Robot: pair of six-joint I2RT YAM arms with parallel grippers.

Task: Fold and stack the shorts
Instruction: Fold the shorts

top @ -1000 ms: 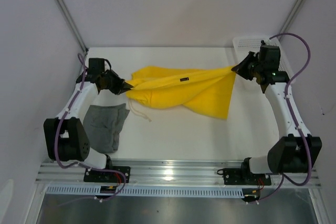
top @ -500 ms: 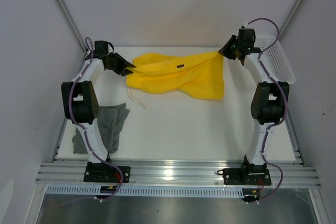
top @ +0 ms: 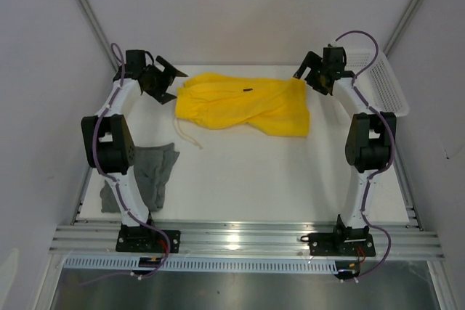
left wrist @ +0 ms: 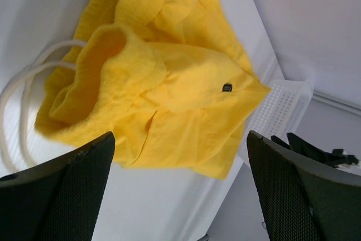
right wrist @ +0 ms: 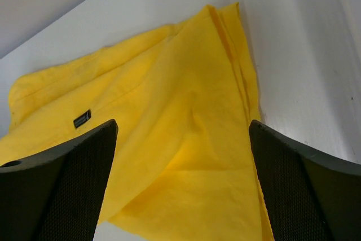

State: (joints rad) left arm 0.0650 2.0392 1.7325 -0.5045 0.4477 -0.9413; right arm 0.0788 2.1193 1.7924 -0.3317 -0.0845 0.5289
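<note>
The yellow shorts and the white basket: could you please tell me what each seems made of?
The yellow shorts look like soft matte cloth, slightly fuzzy, lying in loose folds. The white basket looks like rigid plastic, its wall a fine mesh of holes.

yellow shorts (top: 247,104): 1 | grey shorts (top: 149,172): 1 | mesh basket (top: 385,86): 1

Bright yellow cloth shorts (top: 243,104) lie spread at 12 o'clock on the white table (top: 254,179), left gripper (top: 166,81) beside their 9 o'clock end, right gripper (top: 305,76) by their 2 o'clock corner. Dark grey cloth shorts (top: 149,172) folded at 8 o'clock.
</note>
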